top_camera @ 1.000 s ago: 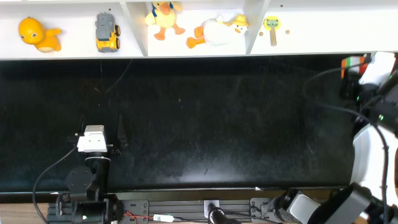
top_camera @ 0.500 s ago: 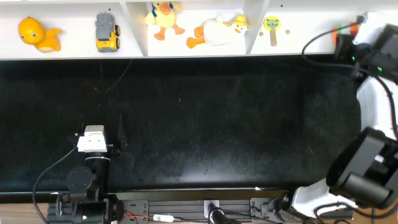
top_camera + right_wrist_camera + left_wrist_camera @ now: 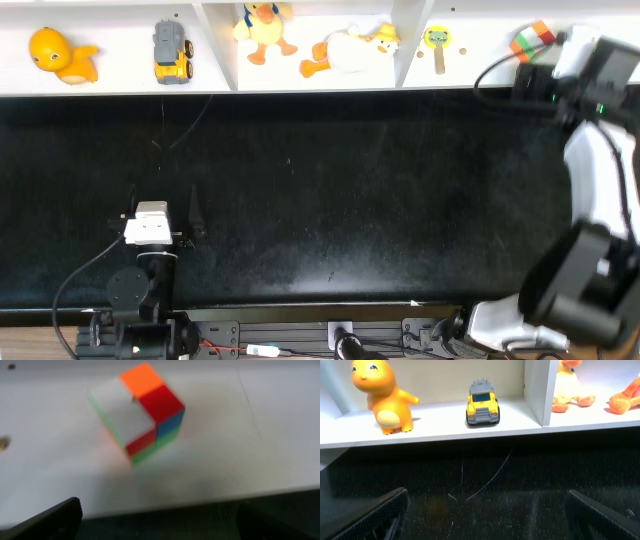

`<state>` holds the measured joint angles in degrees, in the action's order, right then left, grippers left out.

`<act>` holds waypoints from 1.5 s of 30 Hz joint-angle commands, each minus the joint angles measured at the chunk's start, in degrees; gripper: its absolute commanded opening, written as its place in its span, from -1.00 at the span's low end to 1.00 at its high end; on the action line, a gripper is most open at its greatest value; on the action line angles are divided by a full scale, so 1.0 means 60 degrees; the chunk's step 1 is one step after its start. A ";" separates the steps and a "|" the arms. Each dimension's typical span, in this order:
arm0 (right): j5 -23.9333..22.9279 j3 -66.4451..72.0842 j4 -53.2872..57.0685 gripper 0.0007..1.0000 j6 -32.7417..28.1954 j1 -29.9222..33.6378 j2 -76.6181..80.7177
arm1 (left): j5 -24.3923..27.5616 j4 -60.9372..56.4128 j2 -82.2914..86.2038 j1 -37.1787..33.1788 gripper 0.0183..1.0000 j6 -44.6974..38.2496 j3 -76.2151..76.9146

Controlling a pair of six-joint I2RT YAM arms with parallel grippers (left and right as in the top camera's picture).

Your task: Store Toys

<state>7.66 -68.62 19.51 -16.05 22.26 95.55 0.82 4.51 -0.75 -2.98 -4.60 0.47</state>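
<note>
Right gripper [image 3: 160,517] open, holding nothing; colour cube [image 3: 140,410] resting on the white shelf [image 3: 260,460] just ahead of its fingertips, clear of them; yellow truck [image 3: 172,52] shelved well off to its side; looks all but finished; remains only to back away.

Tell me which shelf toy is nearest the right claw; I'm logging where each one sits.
The multicoloured cube, at the shelf's far right end, in front of the right claw. The plush ducks, yellow truck and green rattle sit farther left.
</note>
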 commanded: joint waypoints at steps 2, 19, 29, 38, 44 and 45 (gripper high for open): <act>-0.0408 0.3461 -0.1486 0.99 0.0109 0.0033 -0.2987 | 0.0095 0.0025 0.0098 0.0036 1.00 0.0098 -0.0004; -0.2393 0.9395 -0.3100 0.99 0.1177 -0.4000 -1.0397 | 0.0095 0.0025 0.0098 0.0036 1.00 0.0098 -0.0004; -0.2499 1.1045 -0.1949 0.99 0.1104 -0.4109 -1.3784 | 0.0095 0.0025 0.0098 0.0036 1.00 0.0098 -0.0004; -0.2455 1.1271 -0.2550 0.99 0.1104 -0.4054 -1.5835 | 0.0095 0.0025 0.0098 0.0036 1.00 0.0098 -0.0004; -0.2364 1.1398 -0.2616 0.99 0.1144 -0.4007 -1.5894 | 0.0095 0.0025 0.0098 0.0036 1.00 0.0098 -0.0004; -0.2364 1.1395 -0.2612 0.99 0.1144 -0.4011 -1.5894 | 0.0095 0.0025 0.0098 0.0036 1.00 0.0098 -0.0004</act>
<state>-6.81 -1.06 4.12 -10.07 -2.15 0.62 0.84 4.51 -0.75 -2.98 -4.58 0.47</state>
